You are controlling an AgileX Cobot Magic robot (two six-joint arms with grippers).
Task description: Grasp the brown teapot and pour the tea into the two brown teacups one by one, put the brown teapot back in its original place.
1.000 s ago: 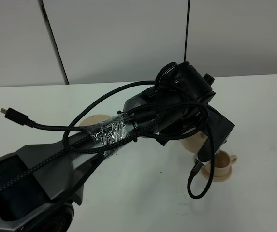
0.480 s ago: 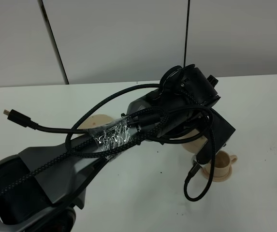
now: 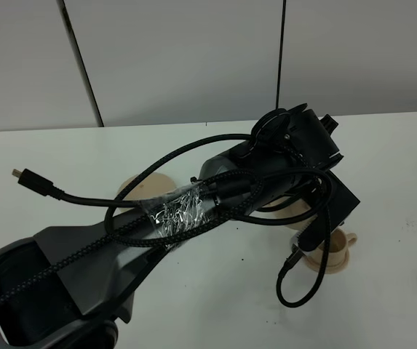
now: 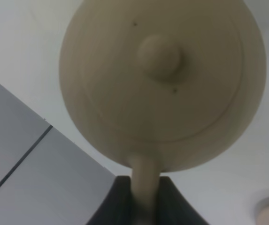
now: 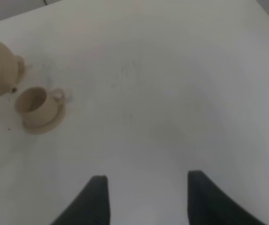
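Brown teapot point(image 4: 162, 84), handle clamped in left claw point(image 4: 143, 201), mostly hidden under the arm point(image 3: 193, 211); right claw point(image 5: 148, 199) apart.

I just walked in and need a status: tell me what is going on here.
The left pincer is shut on the handle of the brown teapot and holds it close beside a teacup that stands on its saucer. The wide saucer lies bare. No stream of tea shows. The right pincer hangs open over the table, holding nothing. The second teacup is out of sight.
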